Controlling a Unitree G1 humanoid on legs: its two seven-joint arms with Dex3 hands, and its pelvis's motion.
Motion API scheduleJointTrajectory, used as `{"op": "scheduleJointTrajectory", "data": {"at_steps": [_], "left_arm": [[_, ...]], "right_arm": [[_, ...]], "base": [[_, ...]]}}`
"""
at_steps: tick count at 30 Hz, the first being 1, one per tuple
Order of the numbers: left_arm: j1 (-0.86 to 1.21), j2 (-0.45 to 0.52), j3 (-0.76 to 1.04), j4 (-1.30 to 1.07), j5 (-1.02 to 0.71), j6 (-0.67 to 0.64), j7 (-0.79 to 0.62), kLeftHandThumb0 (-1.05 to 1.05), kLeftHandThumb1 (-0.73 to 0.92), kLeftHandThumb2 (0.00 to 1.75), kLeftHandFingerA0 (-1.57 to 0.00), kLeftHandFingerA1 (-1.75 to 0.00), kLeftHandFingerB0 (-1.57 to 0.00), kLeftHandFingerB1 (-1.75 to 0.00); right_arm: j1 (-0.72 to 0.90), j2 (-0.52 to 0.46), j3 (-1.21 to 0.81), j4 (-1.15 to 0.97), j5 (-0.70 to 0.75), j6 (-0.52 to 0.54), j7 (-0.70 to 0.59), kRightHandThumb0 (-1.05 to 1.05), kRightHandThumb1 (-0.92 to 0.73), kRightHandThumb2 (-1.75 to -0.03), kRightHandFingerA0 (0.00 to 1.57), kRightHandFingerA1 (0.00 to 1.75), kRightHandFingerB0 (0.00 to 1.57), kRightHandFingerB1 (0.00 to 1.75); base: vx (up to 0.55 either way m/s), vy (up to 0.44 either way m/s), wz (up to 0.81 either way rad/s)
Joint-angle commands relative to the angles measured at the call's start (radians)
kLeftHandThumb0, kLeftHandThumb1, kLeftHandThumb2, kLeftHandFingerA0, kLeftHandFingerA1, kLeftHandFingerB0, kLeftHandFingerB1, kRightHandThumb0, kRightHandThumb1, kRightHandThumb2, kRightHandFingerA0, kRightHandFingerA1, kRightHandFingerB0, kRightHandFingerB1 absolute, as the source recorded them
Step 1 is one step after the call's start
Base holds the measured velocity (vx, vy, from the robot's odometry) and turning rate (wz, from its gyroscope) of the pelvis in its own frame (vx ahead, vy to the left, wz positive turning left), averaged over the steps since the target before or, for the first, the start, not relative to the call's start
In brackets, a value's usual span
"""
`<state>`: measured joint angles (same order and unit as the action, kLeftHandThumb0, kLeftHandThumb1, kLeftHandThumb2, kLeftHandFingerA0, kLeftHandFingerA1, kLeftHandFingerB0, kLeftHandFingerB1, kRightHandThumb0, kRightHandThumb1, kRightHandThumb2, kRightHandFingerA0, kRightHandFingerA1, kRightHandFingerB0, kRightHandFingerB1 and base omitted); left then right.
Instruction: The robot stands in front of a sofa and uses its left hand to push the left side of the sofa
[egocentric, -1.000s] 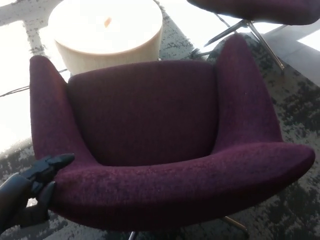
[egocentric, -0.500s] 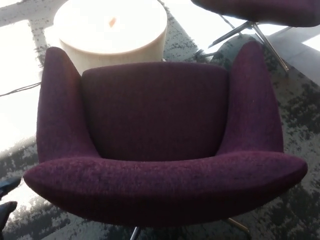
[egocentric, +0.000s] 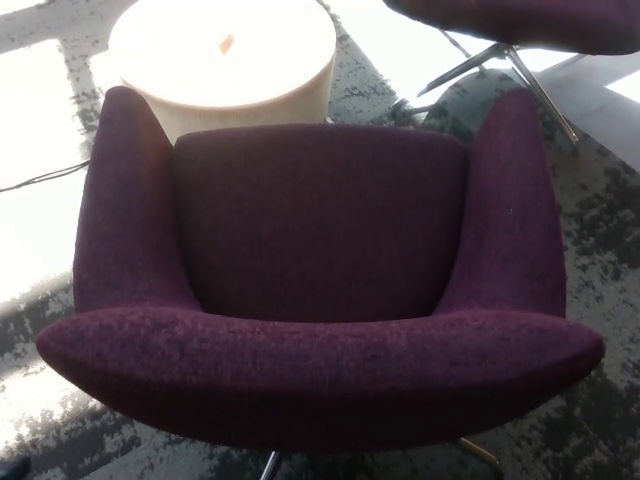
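Sofa (egocentric: 320, 290), a deep purple swivel chair seen from above, fills the middle of the head view with its curved back rim nearest the camera, running from 9 o'clock to 3 o'clock. Its left arm (egocentric: 125, 210) rises toward 10 o'clock and its right arm (egocentric: 515, 200) toward 2 o'clock, so the seat opens toward 12. Neither robot hand shows clearly. Only a dark sliver (egocentric: 12, 468) sits at the bottom left corner, at about 8 o'clock, too small to tell whether it is the left hand or how its fingers stand. The right hand is out of view. The sofa's left side is the nearer to the left arm, and carpet (egocentric: 60, 420) lies bare between that corner and the rim. A round pale side table (egocentric: 225, 60) stands just beyond at 11 o'clock, near the left arm's tip. A second chair (egocentric: 520, 20) stands at 1 o'clock, well apart.
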<state>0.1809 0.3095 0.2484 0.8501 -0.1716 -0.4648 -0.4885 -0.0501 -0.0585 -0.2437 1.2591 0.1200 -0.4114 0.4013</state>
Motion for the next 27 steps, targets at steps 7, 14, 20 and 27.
{"op": "scheduleJointTrajectory", "data": {"at_steps": [7, 14, 20, 27], "left_arm": [[0.131, -0.127, 0.033, 0.051, -0.092, -0.079, -0.138, -0.84, 0.89, 1.22, -0.01, -0.23, -0.03, -0.19], [0.146, -0.146, 0.030, 0.164, -0.038, -0.150, -0.094, -0.84, 0.90, 1.21, -0.06, -0.23, -0.06, -0.19], [0.133, -0.131, 0.008, 0.239, -0.019, -0.171, -0.077, -0.80, 0.86, 1.20, 0.00, -0.22, -0.04, -0.21], [0.093, -0.116, -0.019, 0.318, 0.026, -0.168, 0.020, -0.86, 0.83, 1.17, -0.08, -0.26, -0.08, -0.24]], "right_arm": [[0.014, -0.007, 0.005, -0.003, -0.005, -0.001, -0.015, -1.05, -0.76, -1.36, 0.06, 0.77, 0.00, 0.54], [0.005, -0.008, 0.016, -0.002, -0.014, -0.002, -0.019, -1.05, -0.75, -1.38, 0.01, 0.77, 0.00, 0.55], [0.000, -0.007, 0.014, -0.001, -0.005, 0.002, -0.008, -1.05, -0.74, -1.38, 0.00, 0.76, 0.00, 0.55], [-0.015, -0.008, 0.011, 0.004, -0.005, 0.004, -0.018, -1.05, -0.75, -1.39, 0.00, 0.76, 0.00, 0.56]], "base": [[0.00, 0.000, 0.00], [0.00, 0.000, 0.00], [0.00, 0.000, 0.00], [0.00, 0.000, 0.00]]}}
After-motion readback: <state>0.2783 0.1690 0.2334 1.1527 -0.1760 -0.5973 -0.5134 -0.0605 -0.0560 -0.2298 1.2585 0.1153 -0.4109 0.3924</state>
